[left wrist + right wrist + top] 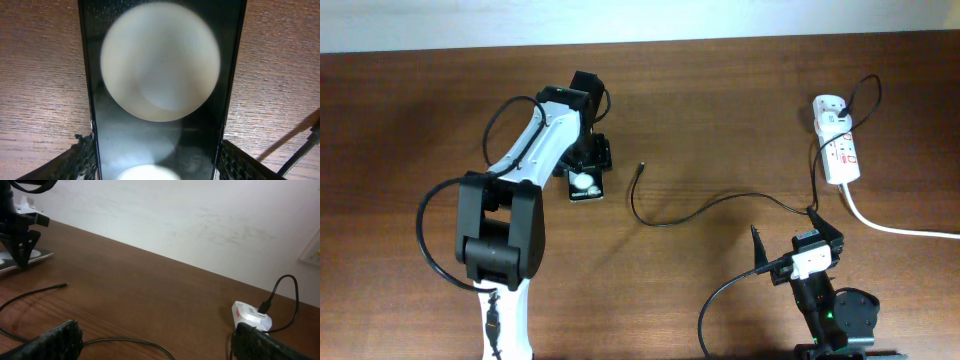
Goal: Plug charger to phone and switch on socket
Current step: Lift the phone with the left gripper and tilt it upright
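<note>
The phone (585, 186) lies flat on the brown table, its glossy screen (160, 65) showing white round spots. My left gripper (587, 165) straddles its far end, and the pads (82, 160) sit beside both long edges, but it is opening, not shut on the phone. The charger's thin black cable (665, 218) curls loose across the table, its plug tip (641, 167) lying free to the right of the phone. Its other end runs to the white adapter (832, 122) in the socket (842, 155). My right gripper (792, 238) hovers open and empty over the cable (120, 341).
A thick white mains cord (895, 229) leaves the socket toward the right edge. A pale wall (200, 215) backs the table's far edge. The right arm's base (840, 315) sits at the front right, and the left arm's body (505, 225) spans the front left.
</note>
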